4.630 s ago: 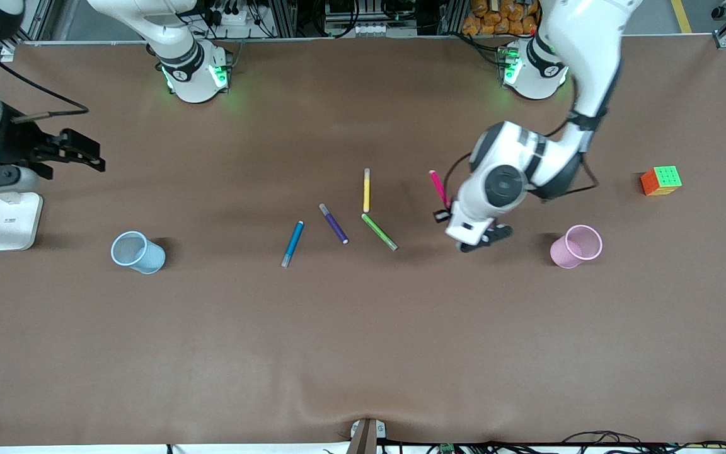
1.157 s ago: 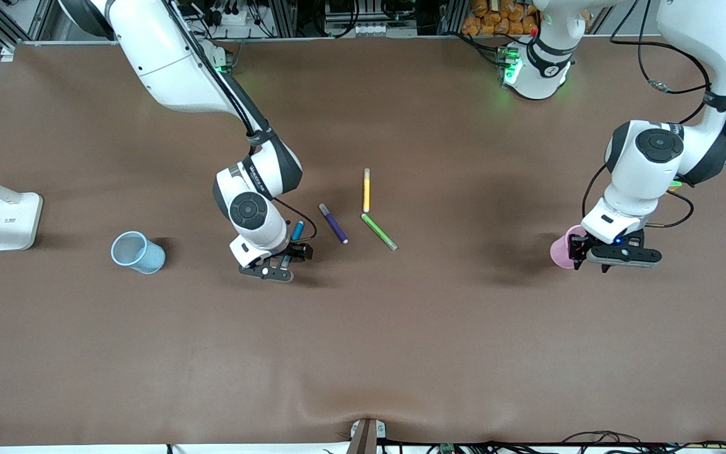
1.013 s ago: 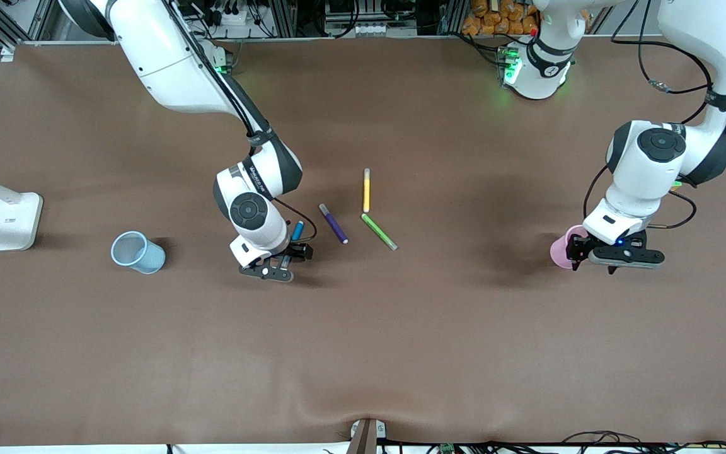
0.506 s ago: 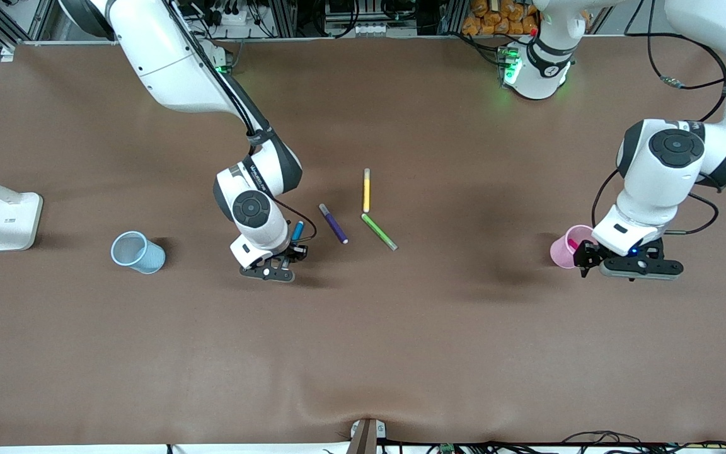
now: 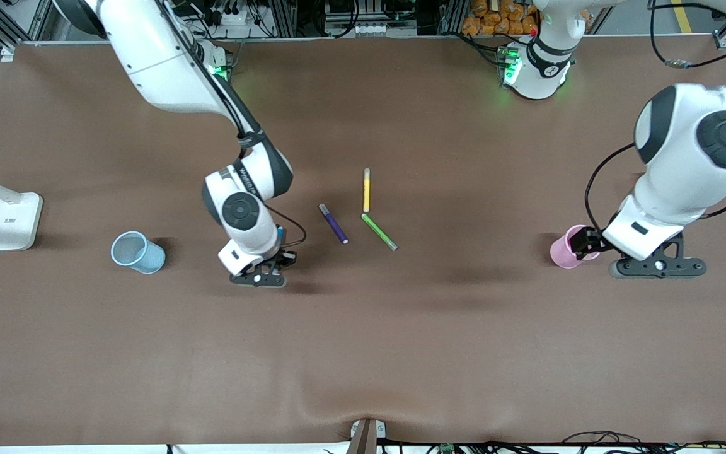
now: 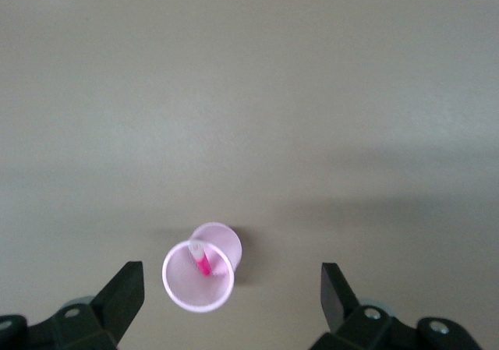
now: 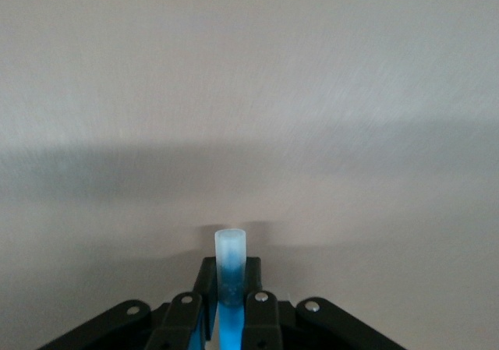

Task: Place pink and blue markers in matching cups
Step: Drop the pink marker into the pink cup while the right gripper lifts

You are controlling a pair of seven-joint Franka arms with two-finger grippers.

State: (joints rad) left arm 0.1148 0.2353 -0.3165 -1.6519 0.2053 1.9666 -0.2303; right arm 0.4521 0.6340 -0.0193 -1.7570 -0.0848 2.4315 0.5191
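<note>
Pink marker (image 6: 202, 261) stood inside the pink cup (image 6: 198, 276); my left gripper (image 6: 232, 303) hung over it, fingers spread wide. I had the right gripper (image 7: 231, 303) clamped on the blue marker (image 7: 231, 266), above the table (image 5: 363, 353) near the blue cup (image 5: 138, 252).

Your right hand (image 5: 273, 268) hangs low above mid-bench, fingers (image 7: 182, 311) clamped on the blue marker (image 7: 230, 264). Your left hand (image 6: 232, 303), raised high near the left arm's end, has its fingers (image 6: 125, 291) spread wide.

Purple pen (image 5: 333, 223), yellow pen (image 5: 367, 190), green pen (image 5: 379, 232), white lamp base (image 5: 14, 221).
</note>
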